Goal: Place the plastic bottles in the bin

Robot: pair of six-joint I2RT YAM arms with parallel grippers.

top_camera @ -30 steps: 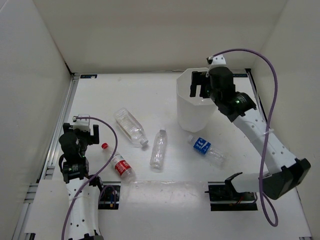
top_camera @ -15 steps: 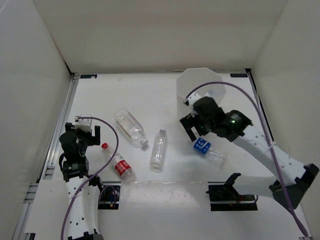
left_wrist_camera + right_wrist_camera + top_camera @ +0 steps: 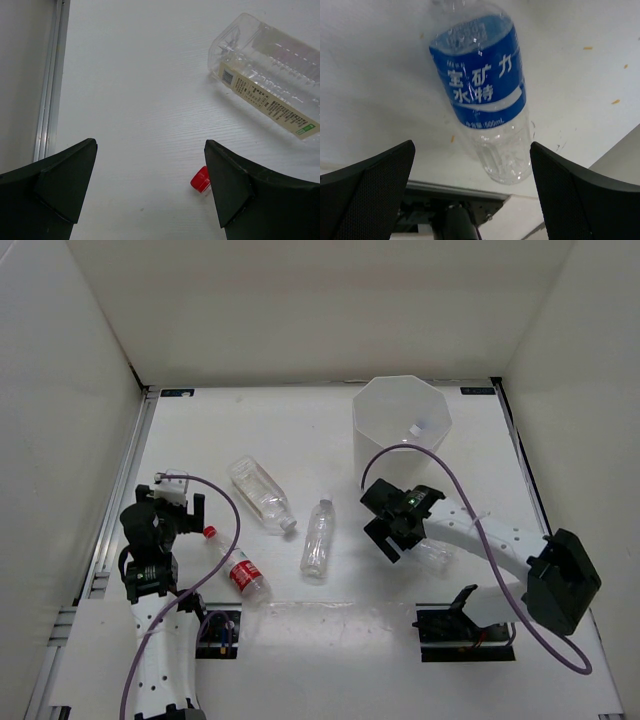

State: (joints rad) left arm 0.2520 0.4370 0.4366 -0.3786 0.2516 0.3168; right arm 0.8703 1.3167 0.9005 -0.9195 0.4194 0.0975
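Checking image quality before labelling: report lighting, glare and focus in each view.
Top external: even, soft light, only faint shadows; the tall white octagonal plastic bin looks bright. Left wrist: the clear ribbed plastic bottle is sharp, the dark jaws nearest the lens soft. Right wrist: the blue-labelled clear plastic bottle is crisp, its print legible, with small glints.

Blue-label bottle (image 3: 485, 95): white characters "宝矿力水特" across the blue band, "500mL" beneath. Square clear bottle (image 3: 270, 80): cream label with barcode and fine print, too small to read.
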